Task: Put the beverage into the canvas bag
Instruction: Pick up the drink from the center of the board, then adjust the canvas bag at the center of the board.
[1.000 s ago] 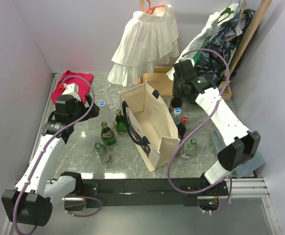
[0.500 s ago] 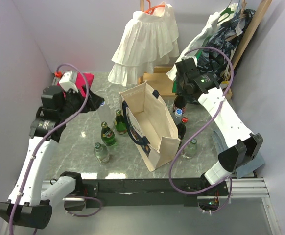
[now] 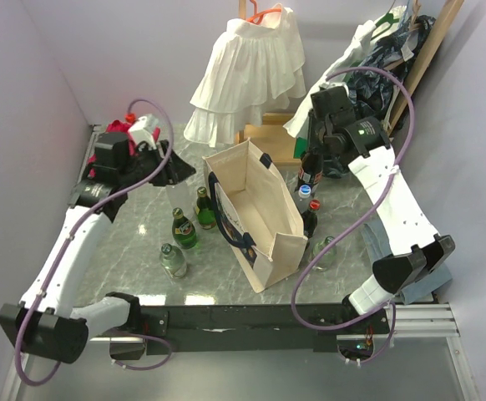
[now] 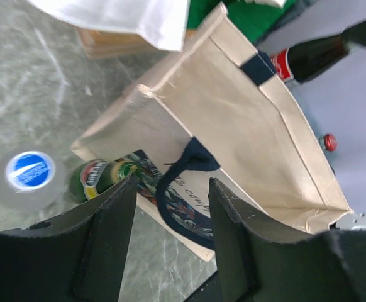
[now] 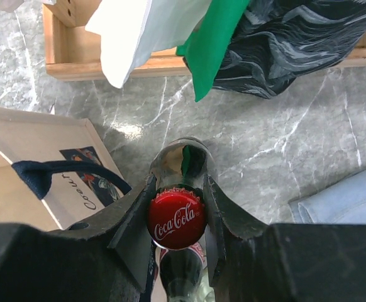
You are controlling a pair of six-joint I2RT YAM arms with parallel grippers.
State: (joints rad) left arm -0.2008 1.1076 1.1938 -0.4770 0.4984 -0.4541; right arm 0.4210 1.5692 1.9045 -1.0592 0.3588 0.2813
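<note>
My right jaws are clamped on the neck of the cola bottle [image 3: 311, 172], which hangs above the worktop just right of the open canvas bag [image 3: 282, 255] at mid-frame. My left jaws are parted and hold nothing, over the worktop [image 3: 139, 251] at the bag's upper left.

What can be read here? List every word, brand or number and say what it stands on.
"Coca-Cola": white script on the red cap of the cola bottle.
"Coeur": dark script on the side of the canvas bag, beside its picture print; the words after it cannot be read.
Green bottle's cap: printed, too blurred to read.
Blue cap: white marks, too blurred to read.
</note>
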